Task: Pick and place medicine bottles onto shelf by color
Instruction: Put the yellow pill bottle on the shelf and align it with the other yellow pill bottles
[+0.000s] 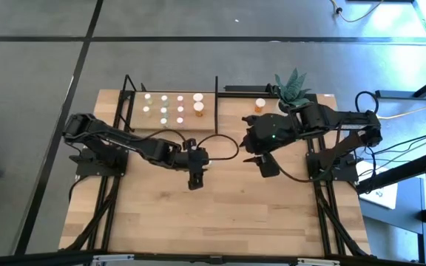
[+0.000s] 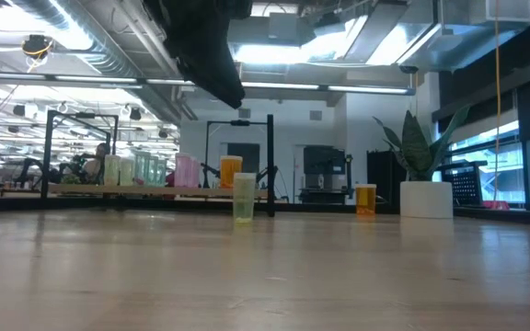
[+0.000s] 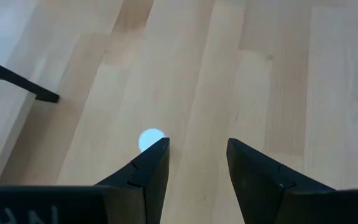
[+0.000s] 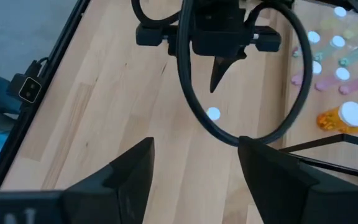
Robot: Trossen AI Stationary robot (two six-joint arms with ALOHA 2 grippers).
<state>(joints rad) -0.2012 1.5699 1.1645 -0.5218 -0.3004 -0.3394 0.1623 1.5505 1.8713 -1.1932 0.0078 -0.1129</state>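
Wooden tabletop (image 1: 220, 207) carries one loose pale bottle (image 3: 151, 139) beside the shelf (image 1: 170, 106). Left gripper (image 3: 196, 163), fingers spread, hangs just off it; centre over the cap before descending. Right gripper (image 4: 194, 165) waits open nearby.

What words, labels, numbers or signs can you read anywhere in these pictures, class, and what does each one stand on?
None can be read for certain.
Left gripper: pale marks on its body at the picture's edge, cut off and unreadable.
Right gripper: faint marks at the edge, likewise unreadable.
Medicine bottles on the shelf: any labels are too small to read.
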